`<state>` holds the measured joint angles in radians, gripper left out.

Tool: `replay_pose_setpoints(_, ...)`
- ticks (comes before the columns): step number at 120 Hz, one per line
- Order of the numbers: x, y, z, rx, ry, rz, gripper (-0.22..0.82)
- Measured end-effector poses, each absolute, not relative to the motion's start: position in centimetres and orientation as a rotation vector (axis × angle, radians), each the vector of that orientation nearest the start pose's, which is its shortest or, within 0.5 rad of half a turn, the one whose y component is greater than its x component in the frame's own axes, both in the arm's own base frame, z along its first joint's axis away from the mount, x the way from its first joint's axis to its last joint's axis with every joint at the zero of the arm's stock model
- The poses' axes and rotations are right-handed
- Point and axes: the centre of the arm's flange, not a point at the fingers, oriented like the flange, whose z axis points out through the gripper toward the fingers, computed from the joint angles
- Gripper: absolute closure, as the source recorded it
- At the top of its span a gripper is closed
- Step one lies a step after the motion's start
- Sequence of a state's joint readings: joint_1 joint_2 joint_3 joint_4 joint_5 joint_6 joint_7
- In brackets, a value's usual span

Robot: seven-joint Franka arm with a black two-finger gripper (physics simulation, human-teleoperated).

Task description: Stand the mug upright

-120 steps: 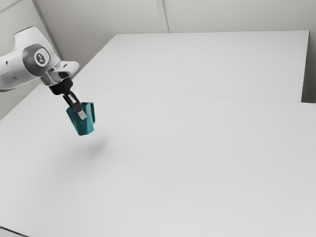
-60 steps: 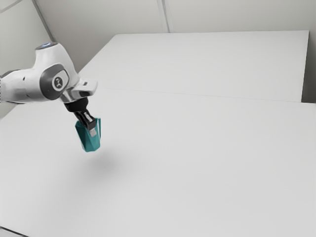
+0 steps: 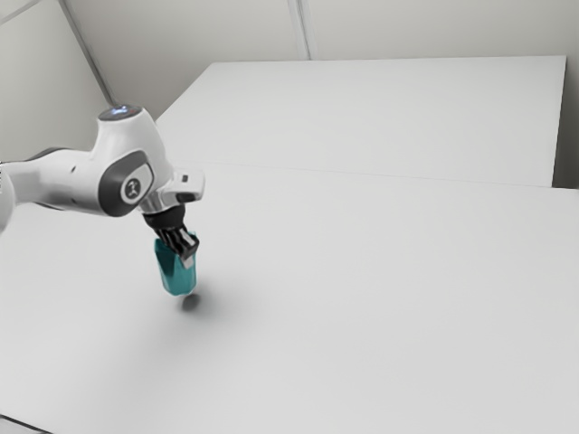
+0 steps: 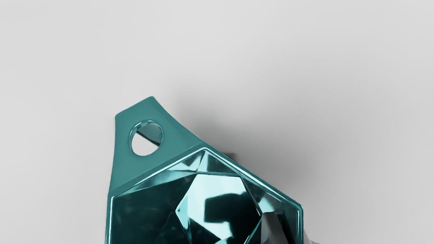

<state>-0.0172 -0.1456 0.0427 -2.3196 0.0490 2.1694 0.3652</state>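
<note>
Our end effector (image 3: 188, 258) pinches the mug (image 3: 177, 282) by its wall, one finger (image 4: 270, 227) inside it, the other outside. At eight o'clock from the exterior view's centre, we hold it mouth up, slightly tilted, just above the table (image 3: 362, 316).

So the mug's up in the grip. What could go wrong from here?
A shadow sits apart below the mug, so the base looks just clear of the table: releasing now could drop and tip it.

My gripper pinches one side wall, one finger inside, so the mug might pivot if its base lands unevenly.
</note>
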Motion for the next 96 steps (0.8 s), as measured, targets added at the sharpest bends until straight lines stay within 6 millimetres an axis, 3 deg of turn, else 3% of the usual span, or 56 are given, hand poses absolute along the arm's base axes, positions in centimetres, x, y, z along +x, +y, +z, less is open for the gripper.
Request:
replay_pose_setpoints(22,48.4,0.0,38.9,-3.048,0.511,-0.010,0.78)
replay_pose_setpoints(96,49.2,-1.3,35.9,-3.064,0.339,-0.126,0.78)
